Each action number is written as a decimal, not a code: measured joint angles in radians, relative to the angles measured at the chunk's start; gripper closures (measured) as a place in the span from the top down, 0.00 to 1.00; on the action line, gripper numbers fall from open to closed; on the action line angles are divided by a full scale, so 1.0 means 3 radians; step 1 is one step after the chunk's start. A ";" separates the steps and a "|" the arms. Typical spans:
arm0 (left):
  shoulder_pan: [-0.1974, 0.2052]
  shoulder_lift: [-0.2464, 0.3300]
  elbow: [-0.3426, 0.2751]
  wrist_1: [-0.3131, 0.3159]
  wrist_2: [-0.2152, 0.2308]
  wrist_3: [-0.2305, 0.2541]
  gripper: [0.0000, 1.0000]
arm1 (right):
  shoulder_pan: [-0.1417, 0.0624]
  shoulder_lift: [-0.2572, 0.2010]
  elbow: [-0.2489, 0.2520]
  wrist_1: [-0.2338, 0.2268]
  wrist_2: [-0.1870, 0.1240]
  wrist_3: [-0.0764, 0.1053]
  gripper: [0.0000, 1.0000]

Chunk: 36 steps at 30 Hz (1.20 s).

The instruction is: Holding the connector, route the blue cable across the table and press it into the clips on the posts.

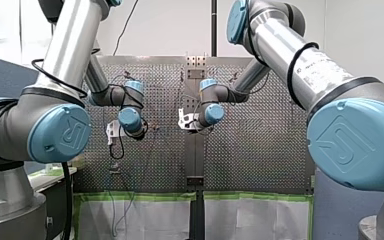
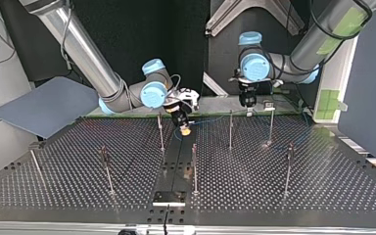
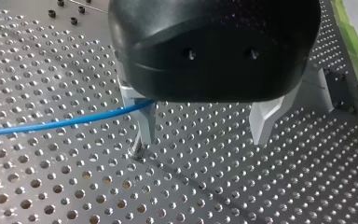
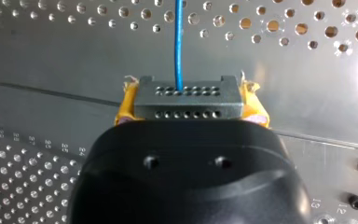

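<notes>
While clamping the grey connector (image 4: 186, 101) in the yellow pads (image 4: 125, 105) of the right gripper (image 2: 184, 126), near the middle posts (image 2: 161, 132) | trailing the blue cable (image 3: 65, 123) past the left gripper (image 3: 204, 133), spread wide, holding nothing | judging cable light, limp, springy: steering by the rigid connector.

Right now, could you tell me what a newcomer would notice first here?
My right gripper clamps a grey connector between yellow pads, the blue cable running straight ahead from it. My left gripper hangs open over the perforated table, the cable reaching one finger.
</notes>
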 joint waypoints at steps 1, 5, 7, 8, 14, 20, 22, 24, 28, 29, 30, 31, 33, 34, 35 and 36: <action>-0.0010 0.0026 -0.0020 -0.0009 -0.0001 0.0007 0.99 | 0.0000 0.0000 0.0001 0.0000 0.0000 0.0000 0.00; -0.0065 0.0136 -0.0115 -0.0002 0.0010 0.0020 0.99 | 0.0001 0.0000 0.0001 0.0000 -0.0002 0.0006 0.00; -0.0098 0.0194 -0.0157 0.0022 0.0018 0.0006 0.99 | 0.0002 0.0000 0.0000 0.0000 -0.0004 0.0008 0.00; -0.0114 0.0217 -0.0167 0.0029 0.0023 -0.0002 0.99 | 0.0003 0.0000 0.0000 0.0000 -0.0004 0.0009 0.00; -0.0207 0.0383 -0.0188 0.0051 0.0124 -0.0051 0.99 | -0.0004 0.0000 0.0000 0.0000 -0.0006 0.0029 0.00; -0.0306 0.0426 -0.0189 0.0107 0.0217 -0.0077 0.99 | -0.0034 0.0000 0.0000 -0.0004 -0.0005 0.0059 0.00; -0.0328 0.0427 -0.0189 0.0144 0.0224 -0.0093 0.99 | -0.0050 -0.0001 0.0000 -0.0004 -0.0007 0.0073 0.00; -0.0350 0.0426 -0.0189 0.0182 0.0228 -0.0106 0.99 | -0.0061 -0.0002 0.0001 -0.0003 -0.0011 0.0081 0.00; -0.0385 0.0394 -0.0169 0.0223 0.0224 -0.0119 0.99 | -0.0070 -0.0002 0.0001 -0.0004 -0.0014 0.0091 0.00; -0.0396 0.0376 -0.0152 0.0223 0.0223 -0.0119 0.99 | -0.0072 -0.0002 0.0002 -0.0004 -0.0015 0.0092 0.00; -0.0408 0.0349 -0.0128 0.0223 0.0221 -0.0120 0.99 | -0.0073 -0.0002 0.0001 -0.0005 -0.0016 0.0095 0.00; -0.0415 0.0326 -0.0112 0.0222 0.0220 -0.0120 0.99 | -0.0074 -0.0002 0.0002 -0.0005 -0.0017 0.0097 0.00; -0.0425 0.0280 -0.0090 0.0221 0.0219 -0.0120 0.99 | -0.0075 -0.0001 0.0002 -0.0005 -0.0022 0.0100 0.00; -0.0429 0.0265 -0.0081 0.0219 0.0218 -0.0120 0.99 | -0.0075 -0.0001 0.0001 -0.0004 -0.0026 0.0101 0.00; -0.0438 0.0243 -0.0066 0.0213 0.0213 -0.0123 0.99 | -0.0074 -0.0001 0.0001 -0.0003 -0.0030 0.0102 0.00; -0.0449 0.0224 -0.0051 0.0205 0.0205 -0.0128 0.99 | -0.0074 -0.0001 0.0002 -0.0003 -0.0034 0.0103 0.00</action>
